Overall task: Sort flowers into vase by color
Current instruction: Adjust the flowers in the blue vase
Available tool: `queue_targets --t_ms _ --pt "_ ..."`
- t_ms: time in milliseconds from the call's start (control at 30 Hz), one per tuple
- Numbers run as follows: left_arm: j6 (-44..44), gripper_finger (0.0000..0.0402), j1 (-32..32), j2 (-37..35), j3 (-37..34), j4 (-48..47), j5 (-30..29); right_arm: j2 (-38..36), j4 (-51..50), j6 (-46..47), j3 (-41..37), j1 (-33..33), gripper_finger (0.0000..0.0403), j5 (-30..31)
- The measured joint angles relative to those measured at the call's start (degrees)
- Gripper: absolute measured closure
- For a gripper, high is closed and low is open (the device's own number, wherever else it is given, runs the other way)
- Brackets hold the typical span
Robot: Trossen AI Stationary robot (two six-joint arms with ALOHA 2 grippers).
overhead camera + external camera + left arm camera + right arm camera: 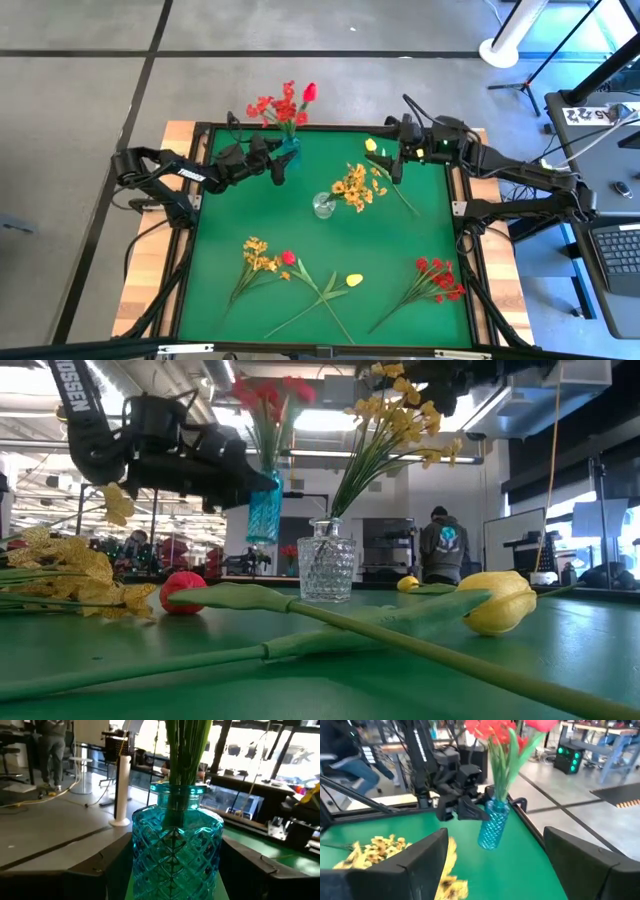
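Note:
My left gripper (279,166) is shut on a blue glass vase (290,150) holding red blooms (283,105), near the mat's far edge. A clear glass vase (323,206) stands at mid-mat with yellow-orange sprigs (355,187) in it. My right gripper (396,170) hovers open just right of those sprigs, touching nothing, and a yellow bud (371,145) lies beside it. Near the front edge lie a yellow-orange cluster (258,254), a red bud (288,257), a yellow bud (354,280) and a red cluster (438,276). My left gripper holds the blue vase by its patterned body (150,845), pinched between the two fingers (87,872), one on each side. The fingers come level from the table's left. The vase (264,508) hangs clear of the mat, nearly upright, tilted slightly in the right wrist view (492,827).
A raised black frame (330,127) rims the green mat. Stems of the loose flowers (330,622) cross the mat's near half. The strip between the vases and those stems is bare mat. People (443,545) stand in the room beyond the table.

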Motion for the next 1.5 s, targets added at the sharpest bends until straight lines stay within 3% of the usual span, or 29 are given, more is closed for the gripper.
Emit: queue_targets --t_ms 233,433,633,833,1100,1400,1500 --pt "-1.47 0.016 0.0 6.33 2.18 3.62 0.08 -7.26 16.76 2.39 -15.66 -0.06 0.008 -0.29" --pt "-2.75 0.016 -0.26 15.17 8.25 5.24 1.96 -10.43 21.96 3.76 -21.86 -0.06 0.008 -1.09" --pt "-2.96 0.016 -0.89 21.77 9.44 9.7 1.68 -11.0 21.44 4.35 -22.7 -0.02 0.008 -1.34" --pt "2.16 0.016 -3.08 28.08 8.46 20.53 0.96 -11.0 21.34 4.38 -22.7 -0.02 0.008 -1.34" --pt "10.47 0.016 -5.08 32.4 9.55 21.34 -6.65 -11.0 21.32 4.5 -22.7 -0.04 0.008 -1.25" --pt "4.96 0.0159 -3.72 32.93 9.51 21.03 -6.26 -10.97 21.23 4.5 -22.7 -0.04 0.008 -1.23" --pt "3.32 0.0134 -4.51 32.97 9.41 20.45 -7.45 -10.97 21.25 4.49 -22.7 -0.04 0.008 -1.19"
